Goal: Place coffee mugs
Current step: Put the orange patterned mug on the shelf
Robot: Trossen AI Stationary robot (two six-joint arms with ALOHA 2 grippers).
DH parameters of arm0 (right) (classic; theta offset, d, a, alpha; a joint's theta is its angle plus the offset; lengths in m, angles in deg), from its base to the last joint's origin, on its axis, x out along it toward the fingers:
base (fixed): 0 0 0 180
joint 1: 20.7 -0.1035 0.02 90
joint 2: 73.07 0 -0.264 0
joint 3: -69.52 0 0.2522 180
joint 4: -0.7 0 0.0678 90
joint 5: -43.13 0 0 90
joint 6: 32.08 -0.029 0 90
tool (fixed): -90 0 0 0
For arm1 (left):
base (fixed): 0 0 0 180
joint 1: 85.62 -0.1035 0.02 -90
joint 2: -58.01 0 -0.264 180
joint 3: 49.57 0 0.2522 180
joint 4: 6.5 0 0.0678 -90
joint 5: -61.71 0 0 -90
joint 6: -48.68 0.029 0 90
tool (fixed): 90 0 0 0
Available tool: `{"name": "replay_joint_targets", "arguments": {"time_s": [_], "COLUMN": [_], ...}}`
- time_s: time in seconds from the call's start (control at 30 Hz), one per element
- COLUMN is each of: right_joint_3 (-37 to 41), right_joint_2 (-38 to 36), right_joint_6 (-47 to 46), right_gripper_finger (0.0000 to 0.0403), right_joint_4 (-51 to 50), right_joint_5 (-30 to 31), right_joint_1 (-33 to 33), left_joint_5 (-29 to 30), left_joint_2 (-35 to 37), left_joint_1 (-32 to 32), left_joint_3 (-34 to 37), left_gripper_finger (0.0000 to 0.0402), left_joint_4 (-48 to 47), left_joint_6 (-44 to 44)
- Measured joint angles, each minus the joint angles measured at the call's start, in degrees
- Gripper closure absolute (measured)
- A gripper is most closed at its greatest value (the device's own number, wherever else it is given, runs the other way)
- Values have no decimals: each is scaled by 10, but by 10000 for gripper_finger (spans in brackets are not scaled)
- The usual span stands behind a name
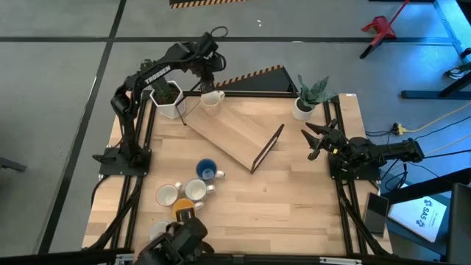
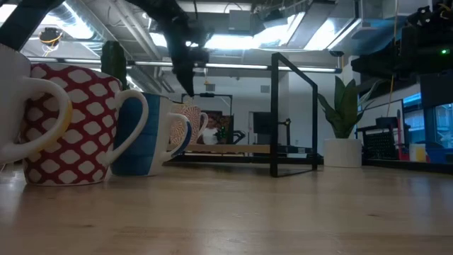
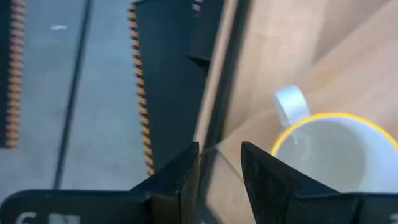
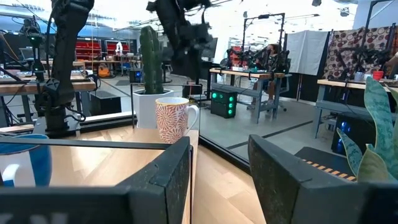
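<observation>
A patterned mug [image 1: 212, 98] with a yellow rim [image 3: 336, 155] stands upright on its base at the far end of the wooden board [image 1: 232, 131]. My left gripper [image 1: 208, 70] hovers above and just beyond it, open with a narrow gap [image 3: 219, 171], and holds nothing. More mugs stand near the table's near left: a blue one [image 1: 206, 170], a white one [image 1: 167, 195], an orange-lined one [image 1: 194, 190] and another [image 1: 158, 230] at the near edge. My right gripper [image 1: 313, 140] waits open at the table's right side [image 4: 219, 168].
A cactus in a white pot [image 1: 166, 96] stands close left of the patterned mug. A leafy plant pot [image 1: 304, 103] sits at the far right corner. A black frame [image 1: 266, 147] stands upright at the board's right end. Bare wood lies across the table's near right.
</observation>
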Motion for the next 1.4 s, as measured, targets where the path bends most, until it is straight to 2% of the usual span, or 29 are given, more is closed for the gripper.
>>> {"name": "replay_joint_targets", "arguments": {"time_s": [0.07,0.2,0.27,0.37,0.43,0.5,0.6,0.73,0.83,1.1,1.4], "right_joint_3": [0,0,0,0,0,0,0,0,0,0,0], "right_joint_2": [0,0,0,0,0,0,0,0,0,0,0], "right_joint_6": [0,0,0,0,0,0,0,0,0,0,0], "right_gripper_finger": [253,253,253,253,253,253,253,253,253,253,253], "right_joint_4": [-1,-12,-22,-32,-31,-31,-31,-30,-30,-29,-29], "right_joint_5": [0,0,0,0,0,0,0,0,0,0,0], "right_joint_1": [0,0,0,0,0,0,0,0,0,0,0], "left_joint_5": [-16,-167,-213,-204,-212,-212,-163,-95,-61,-46,-35], "left_joint_2": [0,7,16,26,34,44,58,78,92,97,97], "left_joint_1": [7,28,50,99,129,154,174,169,153,112,79], "left_joint_3": [-36,-88,-89,-68,-34,14,101,214,264,282,282], "left_gripper_finger": [288,297,317,368,392,395,400,401,401,401,401], "left_joint_4": [-44,-147,-184,-243,-243,-211,-141,-51,3,95,104], "left_joint_6": [-21,-66,-73,-47,-40,-44,-62,-77,-69,-58,-61]}}
